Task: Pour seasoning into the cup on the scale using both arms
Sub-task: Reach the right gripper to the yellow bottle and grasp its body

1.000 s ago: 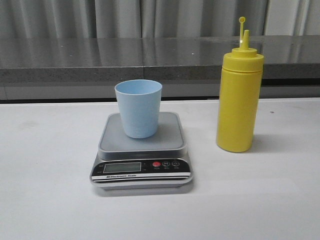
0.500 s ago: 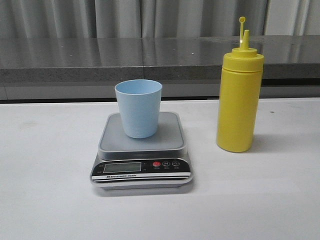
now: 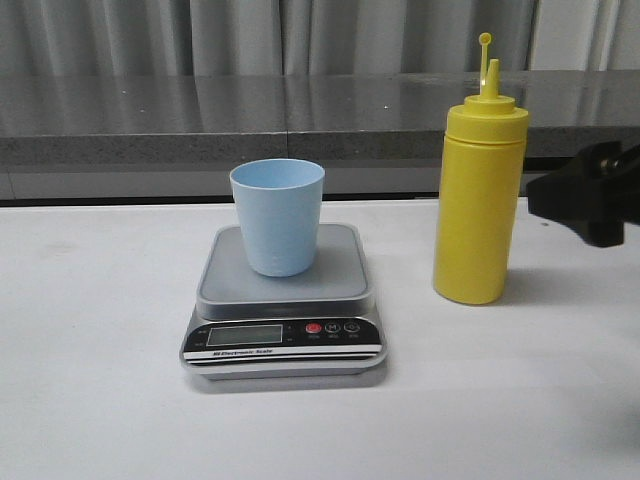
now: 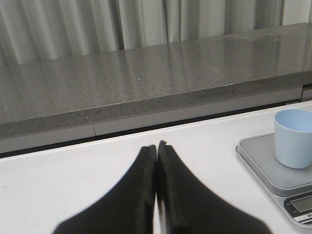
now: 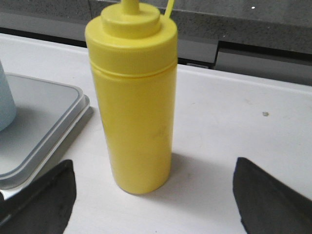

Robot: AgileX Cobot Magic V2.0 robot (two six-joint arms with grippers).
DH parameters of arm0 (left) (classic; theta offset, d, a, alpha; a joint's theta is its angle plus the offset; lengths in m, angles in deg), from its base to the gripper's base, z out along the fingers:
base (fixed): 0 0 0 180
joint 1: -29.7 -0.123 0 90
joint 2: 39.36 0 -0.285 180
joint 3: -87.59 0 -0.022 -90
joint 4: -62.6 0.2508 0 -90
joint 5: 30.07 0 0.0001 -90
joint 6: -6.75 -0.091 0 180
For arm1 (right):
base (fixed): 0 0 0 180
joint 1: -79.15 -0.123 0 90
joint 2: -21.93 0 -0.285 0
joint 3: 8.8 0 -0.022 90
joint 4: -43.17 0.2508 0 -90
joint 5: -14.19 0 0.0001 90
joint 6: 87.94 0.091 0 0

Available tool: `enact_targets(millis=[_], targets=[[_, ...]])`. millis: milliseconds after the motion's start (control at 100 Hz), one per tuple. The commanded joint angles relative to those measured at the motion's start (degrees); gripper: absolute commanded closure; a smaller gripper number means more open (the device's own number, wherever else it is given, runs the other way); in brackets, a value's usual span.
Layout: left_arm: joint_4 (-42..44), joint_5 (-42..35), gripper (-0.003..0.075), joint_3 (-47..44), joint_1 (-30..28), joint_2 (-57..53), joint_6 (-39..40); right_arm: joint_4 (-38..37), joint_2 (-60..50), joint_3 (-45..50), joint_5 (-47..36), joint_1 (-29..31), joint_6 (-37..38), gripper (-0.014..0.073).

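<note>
The yellow seasoning bottle (image 3: pixel 479 190) stands upright on the white table, right of the scale (image 3: pixel 284 300). The pale blue cup (image 3: pixel 277 215) stands on the scale's grey platform. My right gripper (image 3: pixel 590 195) enters the front view at the right edge, a short way right of the bottle. In the right wrist view it (image 5: pixel 153 187) is open wide, with the bottle (image 5: pixel 134 95) upright ahead of it between the finger lines and not touched. My left gripper (image 4: pixel 157 146) is shut and empty over the table, left of the scale (image 4: pixel 273 168) and cup (image 4: pixel 294 138). It is out of the front view.
A dark grey stone ledge (image 3: pixel 200 115) runs along the far edge of the table, with grey curtains behind it. The white tabletop (image 3: pixel 90 330) extends left of and in front of the scale.
My right gripper has come into the front view from the right edge, toward the bottle. The bottle, cup and scale have not moved.
</note>
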Motion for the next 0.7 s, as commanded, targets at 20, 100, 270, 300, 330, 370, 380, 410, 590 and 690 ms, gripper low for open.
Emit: enact_targets(millis=[20,100,270,300,330,370,380,410,590,690], targets=[[0.7,-4.6,0.0740,1.6,-0.2,0.8,0.5,-1.3,3.9,-2.4,-9.6,-0.1,0.0,-0.0053],[0.7,-4.6,0.0740,1.6,-0.2,0.8,0.5,-1.3,7.7,-2.7,-14.5,-0.1,0.0,-0.0053],[0.7,-4.6,0.0740,1.6,-0.2,0.8,0.5,-1.3,12.9,-3.5,-21.3,-0.1,0.0,-0.0053],[0.7,-4.6,0.0740,1.6,-0.2,0.8,0.5,-1.4,13.5,-3.9,-21.5,-0.1,0.0,-0.0053],[0.7,-4.6,0.0740,1.6,-0.2,0.8,0.5,-1.5,14.2,-4.5,-21.7,-0.1,0.0,-0.0053],[0.7,-4.6,0.0740,1.6,-0.2,0.8,0.5,-1.6,14.9,-5.3,-21.8,-0.1,0.0,-0.0053],[0.7,-4.6,0.0740,1.6,-0.2,0.8,0.5,-1.7,15.1,-5.4,-21.8,-0.1,0.0,-0.0053],[0.7,-4.6,0.0740,1.6,-0.2,0.8,0.5,-2.0,15.5,-6.2,-21.9,-0.1,0.0,-0.0053],[0.7,-4.6,0.0740,1.6,-0.2,0.8,0.5,-4.3,17.3,-9.9,-21.1,-0.1,0.0,-0.0053],[0.7,-4.6,0.0740,1.6,-0.2,0.8,0.5,-4.5,18.6,-11.7,-21.0,-0.1,0.0,-0.0053]])
